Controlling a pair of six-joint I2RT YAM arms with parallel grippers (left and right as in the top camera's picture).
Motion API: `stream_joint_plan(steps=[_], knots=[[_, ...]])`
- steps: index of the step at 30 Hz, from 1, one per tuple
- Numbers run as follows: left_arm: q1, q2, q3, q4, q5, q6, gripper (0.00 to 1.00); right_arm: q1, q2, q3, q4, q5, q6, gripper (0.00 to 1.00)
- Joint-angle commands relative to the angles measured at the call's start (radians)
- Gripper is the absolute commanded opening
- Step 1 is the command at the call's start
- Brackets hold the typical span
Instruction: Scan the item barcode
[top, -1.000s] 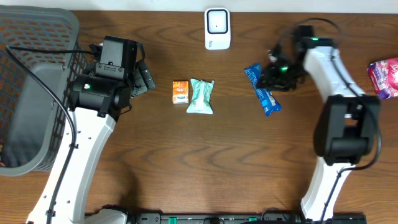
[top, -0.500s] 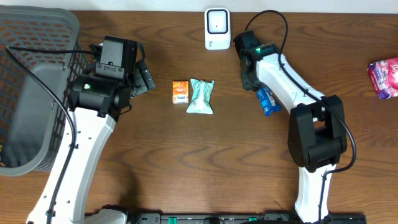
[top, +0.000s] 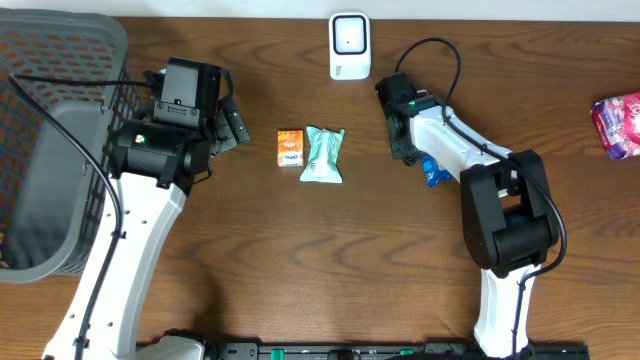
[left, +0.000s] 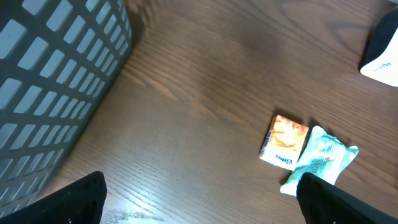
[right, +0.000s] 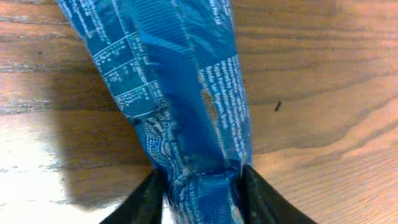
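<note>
A blue snack packet (right: 180, 93) lies on the wooden table, printed side up. My right gripper (right: 202, 202) is shut on its near end, one black finger (right: 148, 198) on each side. From overhead only the packet's tail (top: 432, 172) shows past the right gripper (top: 404, 138), which sits just below and right of the white barcode scanner (top: 349, 45). My left gripper (left: 202, 211) hangs open above bare wood, with nothing between its fingers (left: 81, 198); overhead it is at the left (top: 235, 125).
A small orange box (top: 290, 147) and a teal packet (top: 323, 155) lie side by side in the middle of the table. A grey mesh basket (top: 50, 150) fills the far left. A pink packet (top: 618, 125) sits at the right edge.
My right gripper turned above the blue packet, and its jaws narrowed onto the packet. The left arm stayed still.
</note>
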Motion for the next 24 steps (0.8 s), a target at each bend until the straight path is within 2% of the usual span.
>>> stream_joint_plan(steps=[1,2,3,5,10,15,20,24], knots=[[0.003,0.003,0.001,-0.003,-0.002,-0.001,0.98,-0.002,-0.008,-0.002,-0.006,-0.067,0.020,0.22],[0.003,0.003,0.001,-0.003,-0.002,-0.001,0.98,-0.005,-0.008,0.009,-0.010,-0.113,0.020,0.19],[0.003,0.003,0.001,-0.003,-0.002,-0.001,0.98,-0.011,-0.008,0.033,-0.021,-0.195,0.020,0.07],[0.003,0.003,0.001,-0.003,-0.002,-0.001,0.98,-0.035,-0.008,0.099,-0.054,-0.379,0.021,0.01],[0.003,0.003,0.001,-0.003,-0.002,-0.001,0.98,-0.121,-0.008,0.207,-0.113,-0.769,0.020,0.01],[0.003,0.003,0.001,-0.003,-0.002,-0.001,0.98,-0.244,-0.002,0.195,-0.111,-1.240,0.019,0.01],[0.003,0.003,0.001,-0.003,-0.002,-0.001,0.98,-0.339,0.000,0.060,-0.058,-1.459,0.040,0.01],[0.003,0.003,0.001,-0.003,-0.002,-0.001,0.98,-0.395,0.000,-0.098,0.070,-1.514,0.127,0.01]])
